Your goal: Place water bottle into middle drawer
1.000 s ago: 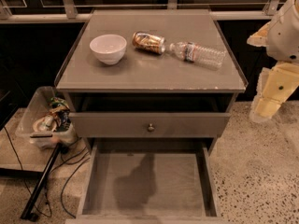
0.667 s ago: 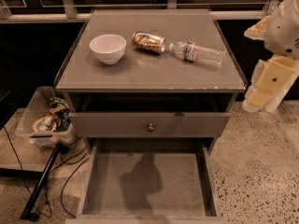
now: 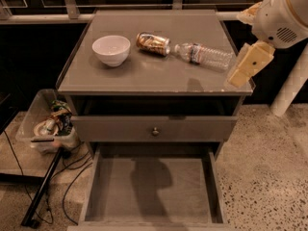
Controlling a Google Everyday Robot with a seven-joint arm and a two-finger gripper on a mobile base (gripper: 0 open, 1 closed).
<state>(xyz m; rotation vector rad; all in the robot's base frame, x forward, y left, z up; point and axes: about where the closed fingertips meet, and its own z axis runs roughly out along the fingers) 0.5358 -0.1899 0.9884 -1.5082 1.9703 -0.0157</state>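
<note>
Moved in since the earlier frames, the gripper (image 3: 239, 77) now hangs at the right front corner of the cabinet top (image 3: 144, 78), where before it sat clear of the cabinet's side. Nothing else has shifted.

The gripper is parted. It carries nothing.

The bottle (image 3: 204, 56) lies on its side on the top, just left of the gripper and a little behind it. Its base end is nearest the gripper and its cap points away, toward the can (image 3: 153, 43). Bottle and gripper look close, but they do not touch. The can lies just beyond the cap, and the bowl (image 3: 111, 49) stands farther left again, well apart from the gripper.

The drawer (image 3: 192, 191) is below the gripper and to its left, pulled fully out, with its floor bare. The knobbed front (image 3: 154, 128) between it and the top is shut.

By my judgement the task is barely started. The drawer being open is the one part in place. The approach to the bottle is under way, but the grasp is not made. Gripping the bottle, lifting it off the top, carrying it down past the knobbed front and releasing it in the drawer are all left to do.
</note>
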